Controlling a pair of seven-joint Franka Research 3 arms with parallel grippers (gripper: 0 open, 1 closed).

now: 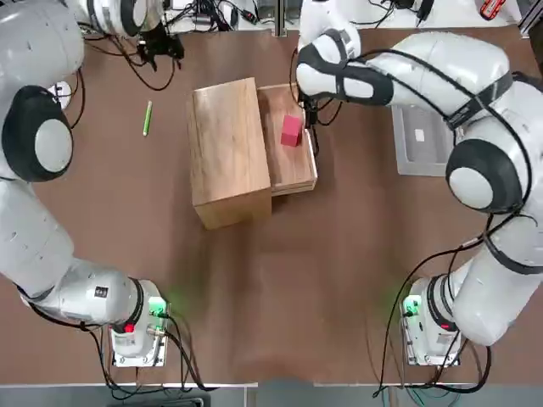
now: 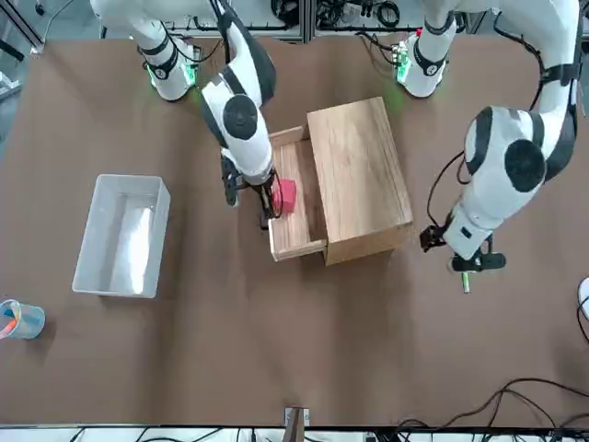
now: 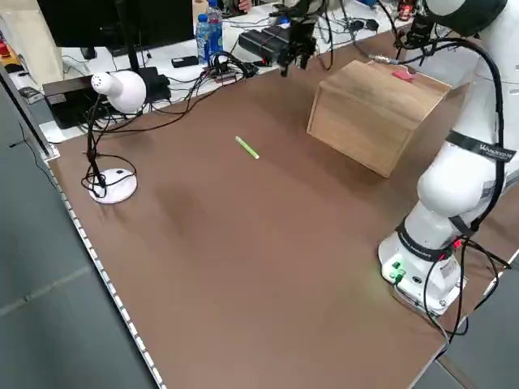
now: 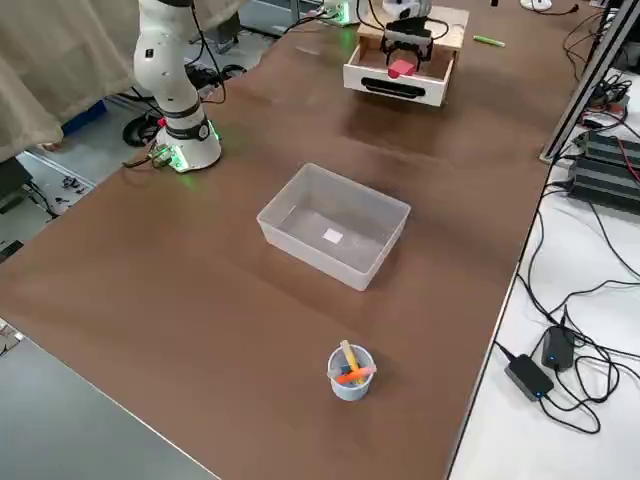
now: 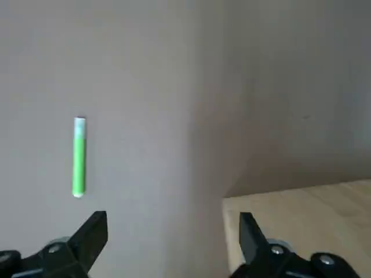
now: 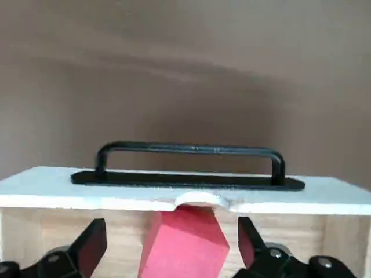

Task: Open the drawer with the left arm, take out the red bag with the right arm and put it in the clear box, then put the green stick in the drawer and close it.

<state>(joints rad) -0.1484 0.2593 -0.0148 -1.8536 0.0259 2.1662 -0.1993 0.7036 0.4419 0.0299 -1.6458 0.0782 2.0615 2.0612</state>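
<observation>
The drawer (image 1: 293, 161) stands pulled out of the light-wood cabinet (image 1: 225, 153), its black handle (image 6: 188, 149) facing outward. Inside lies the red bag (image 1: 292, 130). My right gripper (image 6: 171, 246) is held above the drawer, open, with one finger on each side of the red bag (image 6: 185, 243). The green stick (image 1: 147, 118) lies flat on the table left of the cabinet. My left gripper (image 1: 159, 47) hangs open just short of the stick (image 5: 79, 156), with nothing in it. The clear box (image 2: 124, 235) sits empty on the right arm's side.
A blue cup with pens (image 2: 20, 319) stands past the clear box near the table's far edge. A white desk lamp (image 3: 113, 89) and cables lie near the table's left edge. The right arm's upper links overhang the clear box (image 1: 422, 140) in the top view.
</observation>
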